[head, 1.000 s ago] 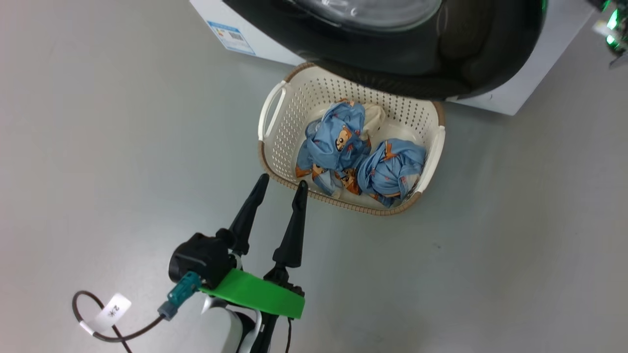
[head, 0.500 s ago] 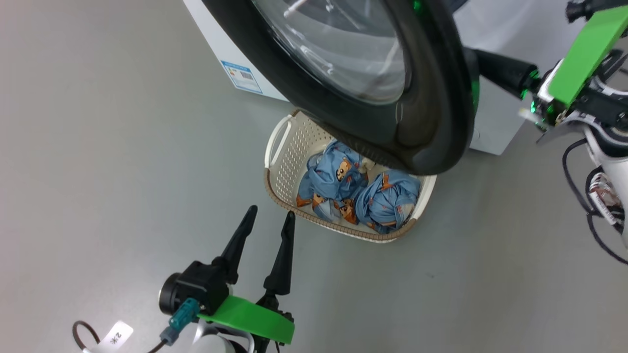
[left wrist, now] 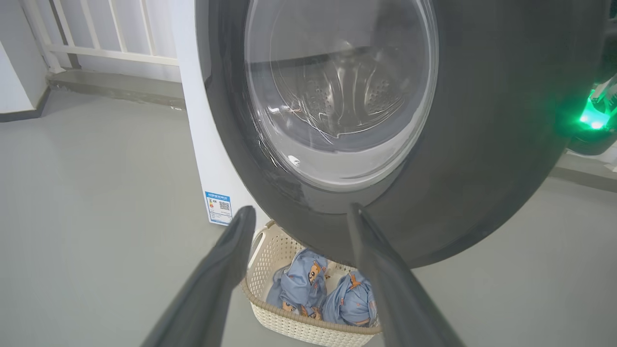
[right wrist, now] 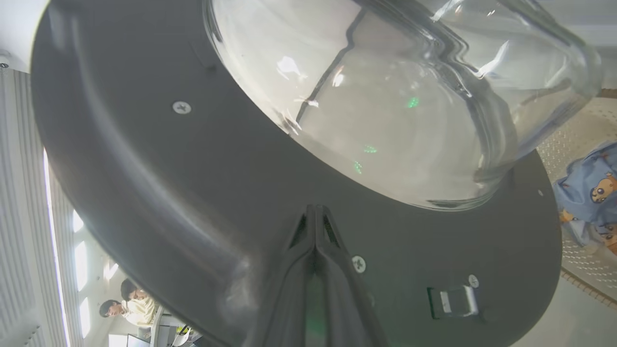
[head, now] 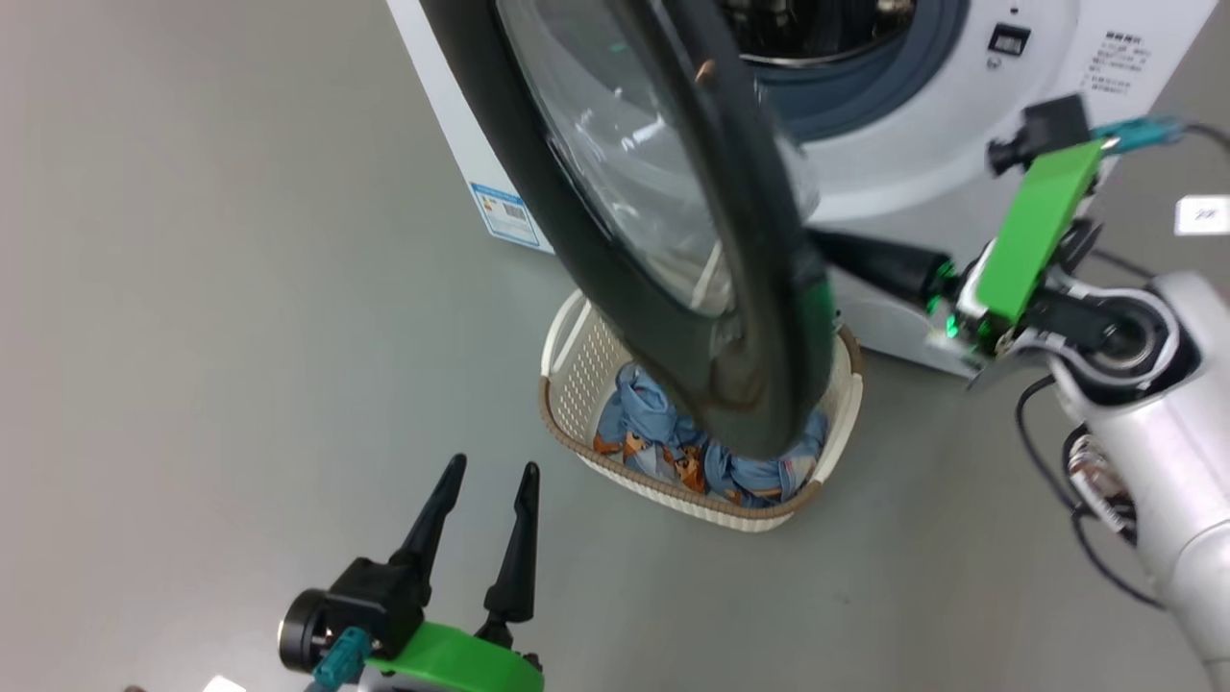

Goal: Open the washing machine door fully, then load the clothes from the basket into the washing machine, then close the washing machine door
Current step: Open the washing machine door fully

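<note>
Washing machine door (left wrist: 482, 144) half open, hanging over the basket (head: 579, 380).
Right jaws, pressed shut, sit against its inner face below the glass (right wrist: 385, 96); left jaws gape wide, nearer the clothes (head: 663, 447) inside.

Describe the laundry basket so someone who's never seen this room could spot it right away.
Find the big white washing machine; its round black door stands ajar. On the floor beneath the door sits the basket: cream, perforated, brown-rimmed, with blue printed clothes inside.
</note>
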Controlling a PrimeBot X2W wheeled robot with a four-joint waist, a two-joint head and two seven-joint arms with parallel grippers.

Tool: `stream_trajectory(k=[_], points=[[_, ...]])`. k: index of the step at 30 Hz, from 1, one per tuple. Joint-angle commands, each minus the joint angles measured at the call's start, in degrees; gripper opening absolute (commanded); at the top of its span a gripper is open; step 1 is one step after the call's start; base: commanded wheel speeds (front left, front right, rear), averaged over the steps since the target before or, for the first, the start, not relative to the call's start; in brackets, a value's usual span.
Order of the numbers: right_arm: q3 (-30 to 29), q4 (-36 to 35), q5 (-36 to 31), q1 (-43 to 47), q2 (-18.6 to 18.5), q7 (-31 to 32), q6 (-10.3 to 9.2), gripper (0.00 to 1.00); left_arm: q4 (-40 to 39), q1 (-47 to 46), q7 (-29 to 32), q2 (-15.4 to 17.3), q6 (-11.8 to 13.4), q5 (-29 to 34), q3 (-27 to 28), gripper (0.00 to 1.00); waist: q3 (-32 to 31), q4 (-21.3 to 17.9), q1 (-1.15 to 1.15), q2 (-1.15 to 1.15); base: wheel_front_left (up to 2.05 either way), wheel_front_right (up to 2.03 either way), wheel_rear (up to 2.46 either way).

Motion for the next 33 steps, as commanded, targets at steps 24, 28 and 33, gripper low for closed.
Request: stream_trajectory(k=[24, 28, 33], points=[[2.32, -3.97, -0.21, 7.60, 8.93, 1.85, 0.34, 0.00, 0.87, 2.38, -0.52, 0.78, -2.72, 3.39, 5.48, 1.00, -6.20, 3.19, 0.00, 0.00, 0.00, 0.00, 0.00], [1.29, -4.01, -0.59, 8.06, 8.80, 0.72, 0.34, 0.05, 1.31, 2.30, -0.52, 0.78, -3.14, 3.77, 6.00, 1.00, -6.95, 1.76, 0.00, 0.00, 0.00, 0.00, 0.00], [-0.26, -4.24, -1.09, 9.16, 8.30, -1.37, 0.34, 0.95, 2.00, 1.93, -0.52, 0.85, -3.82, 4.36, 7.24, 1.00, -7.83, -0.81, 0.00, 0.00, 0.00, 0.00, 0.00]])
